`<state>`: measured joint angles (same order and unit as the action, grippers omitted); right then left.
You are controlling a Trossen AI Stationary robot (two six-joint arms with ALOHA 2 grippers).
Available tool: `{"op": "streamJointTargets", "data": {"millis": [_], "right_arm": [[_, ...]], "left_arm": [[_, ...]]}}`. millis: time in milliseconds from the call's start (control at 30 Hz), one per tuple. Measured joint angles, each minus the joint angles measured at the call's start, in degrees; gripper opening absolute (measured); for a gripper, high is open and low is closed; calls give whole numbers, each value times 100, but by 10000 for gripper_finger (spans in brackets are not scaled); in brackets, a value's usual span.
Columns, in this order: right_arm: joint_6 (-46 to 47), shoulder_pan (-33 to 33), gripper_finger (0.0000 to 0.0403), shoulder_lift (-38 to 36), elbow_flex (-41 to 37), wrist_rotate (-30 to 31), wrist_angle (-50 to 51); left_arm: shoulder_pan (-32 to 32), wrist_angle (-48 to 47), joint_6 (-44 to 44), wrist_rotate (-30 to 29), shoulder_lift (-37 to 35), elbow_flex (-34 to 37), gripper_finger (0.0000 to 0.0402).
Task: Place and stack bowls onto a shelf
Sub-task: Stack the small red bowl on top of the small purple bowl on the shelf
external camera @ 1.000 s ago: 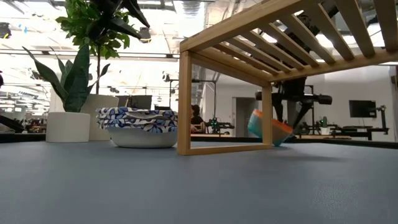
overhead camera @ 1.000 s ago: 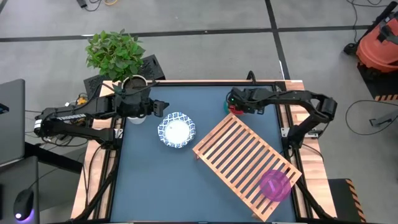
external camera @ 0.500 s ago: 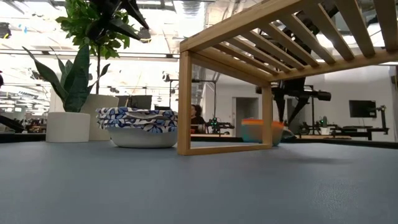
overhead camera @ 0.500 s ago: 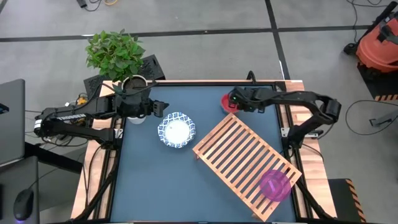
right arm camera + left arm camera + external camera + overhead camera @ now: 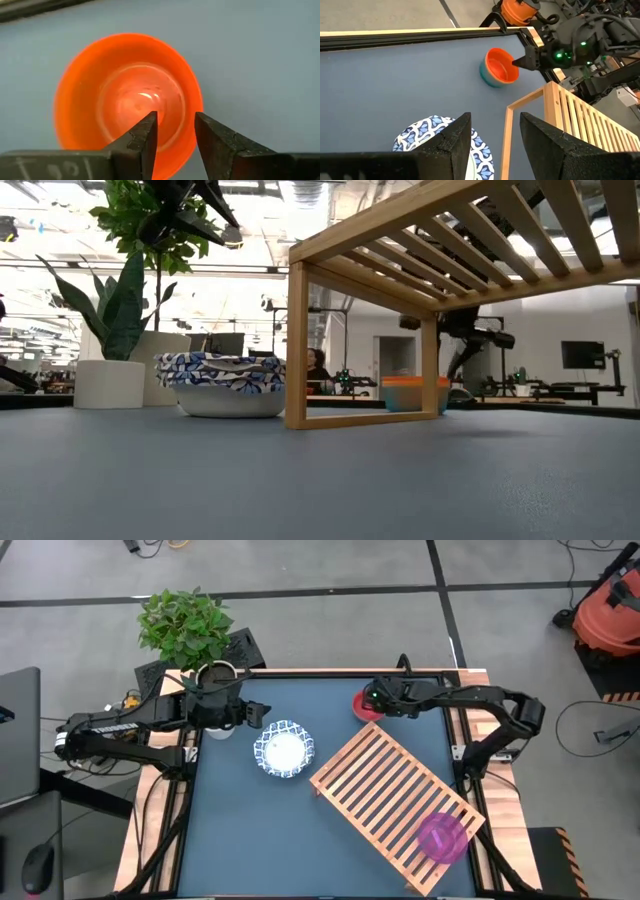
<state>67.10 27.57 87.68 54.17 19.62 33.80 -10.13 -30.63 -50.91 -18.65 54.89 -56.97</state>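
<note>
Your dark blue table (image 5: 250, 830) fills the frame, wood-edged, on a grey floor, with an open workshop behind it. The slatted shelf (image 5: 395, 802) lies slantwise on the right half, a magenta bowl (image 5: 441, 837) on its near end. A leafy plant (image 5: 185, 625) stands at the far left corner. The blue-patterned white bowls (image 5: 283, 750) sit stacked left of centre, apart from the shelf. The left gripper (image 5: 490, 142) waits above them, fingers parted, empty. The orange-red bowl (image 5: 127, 97) sits upright in a teal bowl (image 5: 487, 77) by the far edge, near the shelf's far corner. The right gripper (image 5: 175, 135) straddles that orange rim, one finger inside, one outside, with a gap showing between them.
</note>
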Motion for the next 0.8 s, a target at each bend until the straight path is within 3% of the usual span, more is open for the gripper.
{"op": "streamJointTargets", "data": {"millis": [300, 800], "right_arm": [[-14, 59, 143, 269, 0, -131, -25], [-169, 98, 142, -74, 9, -11, 131]], "left_arm": [[-2, -46, -82, 33, 0, 0, 153], [-140, -48, -79, 31, 0, 0, 153]]}}
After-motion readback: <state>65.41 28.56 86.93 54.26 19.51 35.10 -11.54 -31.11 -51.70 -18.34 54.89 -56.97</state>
